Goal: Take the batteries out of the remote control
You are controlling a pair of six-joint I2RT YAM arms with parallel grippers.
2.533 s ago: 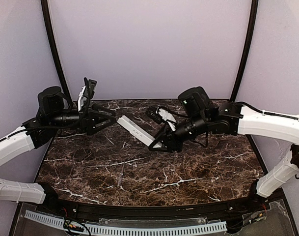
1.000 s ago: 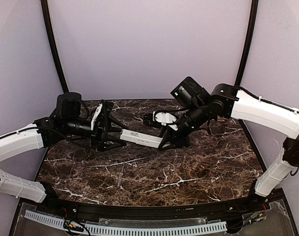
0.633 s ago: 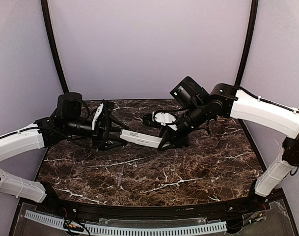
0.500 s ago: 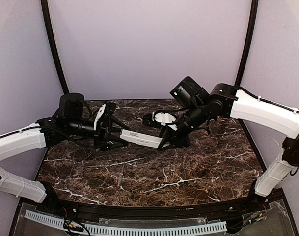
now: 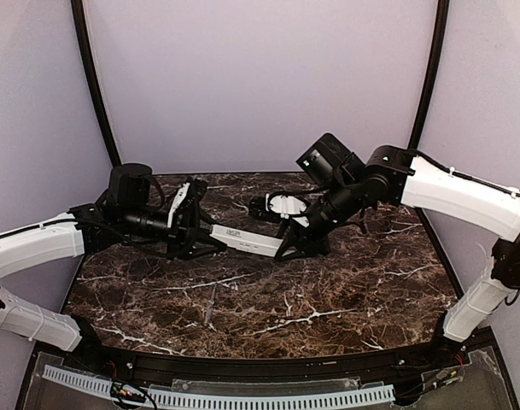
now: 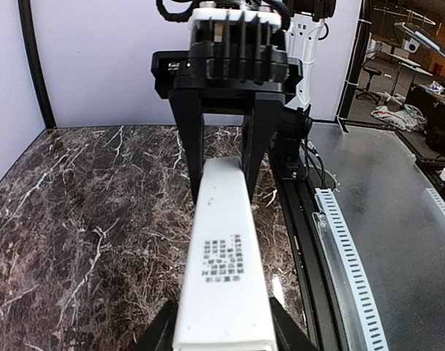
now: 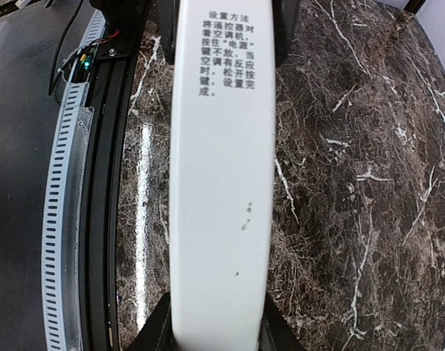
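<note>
The remote control [image 5: 247, 243] is a long white bar held well above the table between my two arms. My left gripper [image 5: 210, 234] is closing on its left end. My right gripper [image 5: 285, 248] is shut on its right end. In the left wrist view the remote [image 6: 222, 270] runs up from between my fingers [image 6: 155, 338], printed label up, to the right gripper's black fingers [image 6: 187, 146]. In the right wrist view the remote [image 7: 221, 190] fills the middle, with printed text at its far end, between my fingers [image 7: 155, 333]. No batteries or open compartment show.
The dark marble table [image 5: 328, 299] lies under both arms. A black frame and a slotted white cable strip [image 5: 242, 398] run along the near edge and show in the wrist views [image 6: 346, 263] [image 7: 61, 219]. Purple walls close in the back and sides.
The remote has dropped from a tilt to nearly level. In the last half second my left gripper has moved right onto the remote's left end. The right gripper has stayed on its end.
</note>
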